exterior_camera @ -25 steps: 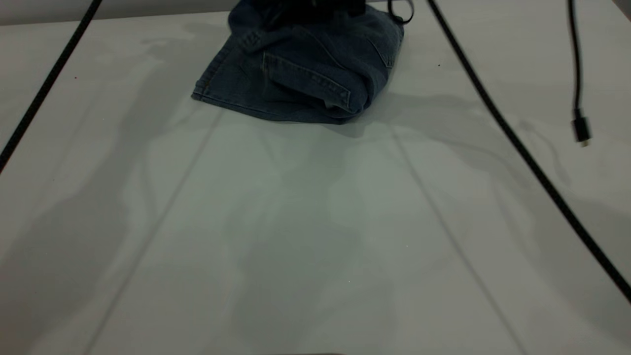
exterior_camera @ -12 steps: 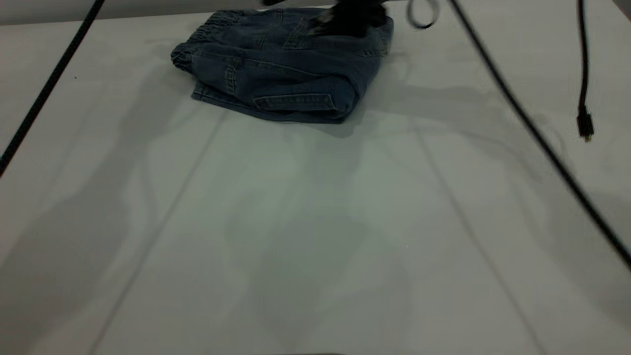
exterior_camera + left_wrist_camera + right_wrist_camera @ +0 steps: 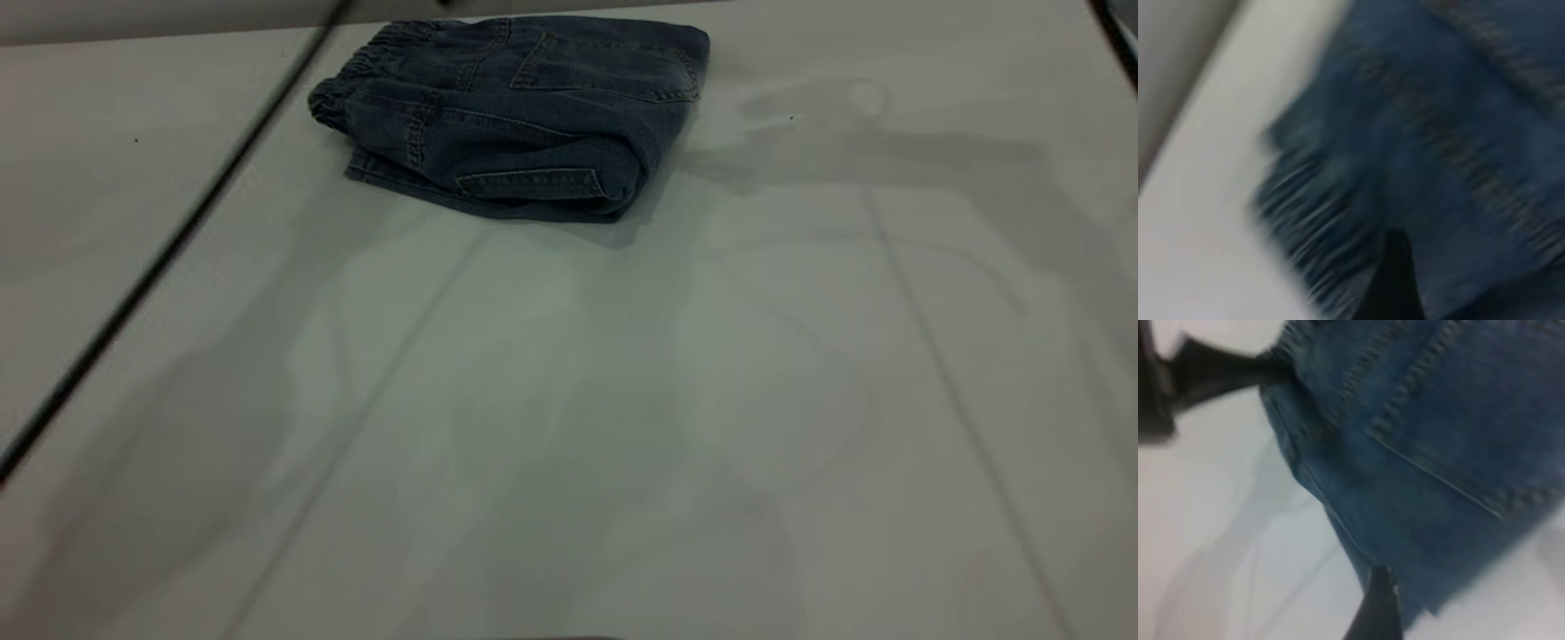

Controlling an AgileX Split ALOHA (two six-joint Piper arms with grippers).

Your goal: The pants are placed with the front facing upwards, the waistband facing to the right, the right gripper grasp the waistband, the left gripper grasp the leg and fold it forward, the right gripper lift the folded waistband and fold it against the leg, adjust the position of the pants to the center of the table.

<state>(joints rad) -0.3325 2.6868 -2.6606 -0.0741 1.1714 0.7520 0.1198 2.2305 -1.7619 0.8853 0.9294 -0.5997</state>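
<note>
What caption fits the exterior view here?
Folded blue denim pants lie at the far edge of the white table, waistband at left, no robot hand in view.

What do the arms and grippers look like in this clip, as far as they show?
Little shows. Each wrist view catches a black, blurred finger tip: left gripper, right gripper; the right view also shows a larger black gripper part at left. A thin black cable slants across the exterior view. No markings visible.
</note>
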